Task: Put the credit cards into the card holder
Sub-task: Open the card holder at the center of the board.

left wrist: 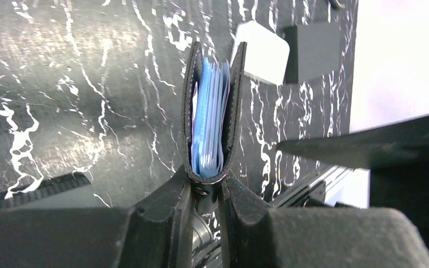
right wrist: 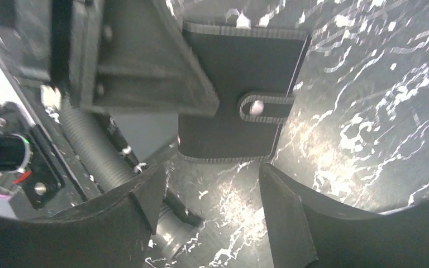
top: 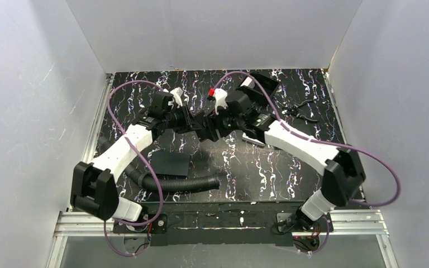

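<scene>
The left gripper has its jaws closed on the folded edge of the black card holder. The holder stands edge-on at the centre of the left wrist view, held over the marbled black tabletop. The plastic sleeves, a blue and pale stack, sit tucked between its two leaves.

In the right wrist view the holder's flat outer face fills the upper middle of the frame. Its closing tab, which carries a snap, lies across that face, and a finger of the left gripper covers the upper left part.

The right gripper sits just below the holder in that frame, with its jaws open, clear of the holder and nothing between them.

In the upper right of the left wrist view, a pale rounded case lies just beside a black block.

From above, both arms meet at mid-frame. A corrugated hose and a flat black pad lie to their lower left.
</scene>
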`<state>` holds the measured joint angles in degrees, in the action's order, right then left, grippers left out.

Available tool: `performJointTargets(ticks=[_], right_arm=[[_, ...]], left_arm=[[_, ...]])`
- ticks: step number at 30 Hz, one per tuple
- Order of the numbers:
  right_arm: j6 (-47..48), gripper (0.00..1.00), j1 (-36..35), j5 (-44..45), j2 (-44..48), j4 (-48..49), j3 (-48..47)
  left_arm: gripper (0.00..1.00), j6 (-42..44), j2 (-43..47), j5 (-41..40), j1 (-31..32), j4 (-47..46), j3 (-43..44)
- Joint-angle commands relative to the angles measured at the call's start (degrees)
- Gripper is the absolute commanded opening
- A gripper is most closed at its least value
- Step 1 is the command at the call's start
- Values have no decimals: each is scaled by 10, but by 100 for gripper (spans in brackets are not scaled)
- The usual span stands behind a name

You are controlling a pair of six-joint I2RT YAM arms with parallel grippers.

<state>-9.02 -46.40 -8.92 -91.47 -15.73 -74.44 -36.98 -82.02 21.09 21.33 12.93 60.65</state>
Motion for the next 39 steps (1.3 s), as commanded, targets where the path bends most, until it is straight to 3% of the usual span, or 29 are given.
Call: performJointTargets(ticks=[1,4,8,22,29,32,35,37,39], right_arm=[[-15,67,15,-10,34,58,8],[-61,59,8,22,43,74,8],[-78,57,-23,128,46,85,13],[-80,57,-74,245,-9,82,1],[-89,26,-82,358,-50,50,-31],[-96,1,-77,373,-49,37,-31],[-99,1,-37,306,-30,51,-4],[-112,1,25,118,-9,116,55],[-130,1,77,8,4,152,93]], left_arm=[[0,56,54,-25,29,97,32],[0,27,78,-34,34,101,31],[0,-12,95,-37,35,101,33],[0,-41,73,-18,35,113,55],[0,-41,75,-13,36,113,55],[0,-34,78,-14,36,116,54],[0,-22,78,-5,35,122,58],[0,-11,74,8,35,125,62],[0,3,71,31,31,125,67]])
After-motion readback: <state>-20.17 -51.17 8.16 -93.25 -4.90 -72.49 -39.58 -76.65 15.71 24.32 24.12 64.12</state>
